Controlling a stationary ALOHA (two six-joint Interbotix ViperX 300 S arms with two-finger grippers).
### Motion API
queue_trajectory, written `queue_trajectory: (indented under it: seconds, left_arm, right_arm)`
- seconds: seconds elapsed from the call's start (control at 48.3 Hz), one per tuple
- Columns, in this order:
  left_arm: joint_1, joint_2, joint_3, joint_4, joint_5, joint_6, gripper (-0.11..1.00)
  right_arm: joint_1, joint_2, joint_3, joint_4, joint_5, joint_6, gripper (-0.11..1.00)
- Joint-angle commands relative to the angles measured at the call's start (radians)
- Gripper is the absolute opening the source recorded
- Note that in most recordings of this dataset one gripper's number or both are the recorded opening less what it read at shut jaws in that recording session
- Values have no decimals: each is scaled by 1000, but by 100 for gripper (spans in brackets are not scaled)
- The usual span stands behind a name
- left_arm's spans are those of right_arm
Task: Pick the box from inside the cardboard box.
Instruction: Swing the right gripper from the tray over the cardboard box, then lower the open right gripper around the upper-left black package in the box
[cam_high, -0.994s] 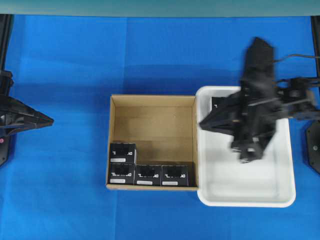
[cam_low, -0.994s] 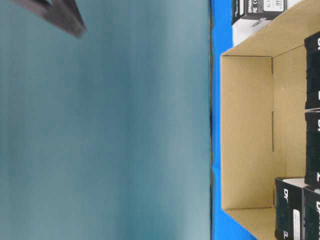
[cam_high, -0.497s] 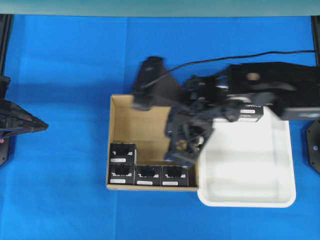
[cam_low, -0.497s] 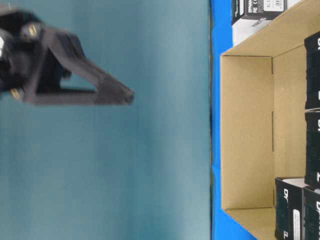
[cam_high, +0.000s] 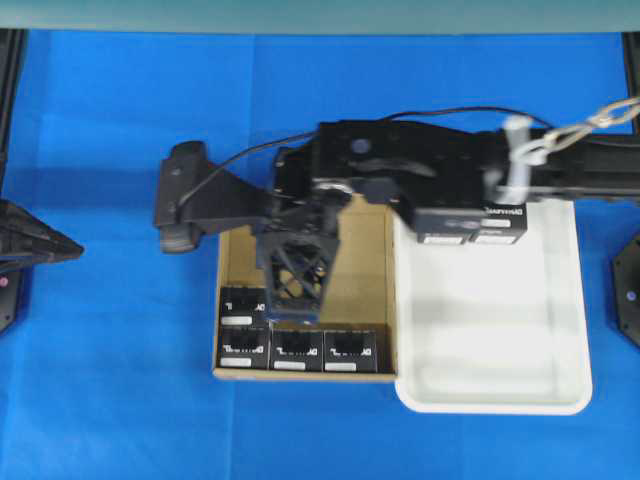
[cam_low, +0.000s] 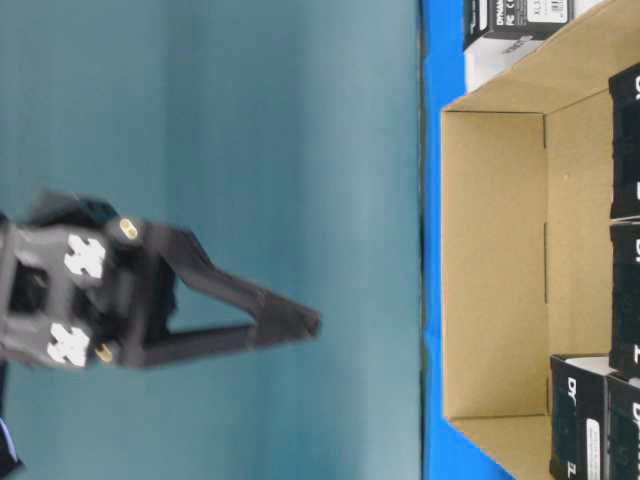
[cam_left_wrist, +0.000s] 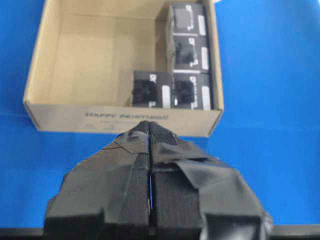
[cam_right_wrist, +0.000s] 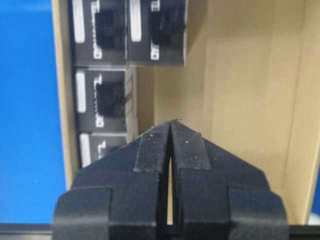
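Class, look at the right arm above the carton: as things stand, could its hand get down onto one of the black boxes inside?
Probably yes. The right hand hangs over the open-topped cardboard box, nothing covering the black boxes. But its fingers are shut, so they must open first, and the boxes sit tight together against the wall.

both grippers (cam_left_wrist: 150, 127) (cam_right_wrist: 171, 125) closed (right seemingly airborne)

Both arms are matte black. The right arm (cam_high: 420, 175) has boxy housings, a thin black cable arched over it, white cable chain near its base, brass screws and white cross-shaped fittings. Its fingers (cam_right_wrist: 152, 150) carry worn black tape, as do the left gripper's (cam_left_wrist: 150, 130)
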Motion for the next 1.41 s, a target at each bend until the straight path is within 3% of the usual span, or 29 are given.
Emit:
queue_trajectory:
  seconds: [0.0,0.352,0.538,0.683,0.849,0.953,1.035,1.222,1.387]
  left_arm:
    - [-3,5,-31,3,2,-5,-6]
    - [-3,5,-31,2,2,-5,-6]
    - [-3,5,-31,2,2,-5,-6]
    - [-3,5,-31,3,18,-6,-6]
    - [-3,-5,-34,2,46,-6,-6]
    - [-3,-18,-38,3,51,-6,-6]
    - [-3,-23,-40,3,52,-8,-6]
    - [-3,-23,-38,3,55,-38,-6]
    - [-5,-23,-38,2,81,-52,-6]
  right_arm:
    - [-3,26,-51,14,21,-11,2]
    - [-9,80,-92,25,41,-32,3]
    - [-15,83,-92,28,12,-32,10]
    - [-21,83,-92,46,8,-32,30]
    - [-25,89,-87,58,0,-32,80]
    - [-29,100,-87,61,-9,-31,98]
    - [-34,112,-87,77,-12,-26,100]
    - [-52,164,-86,212,-15,-38,100]
    - [-49,212,-84,215,-61,-63,100]
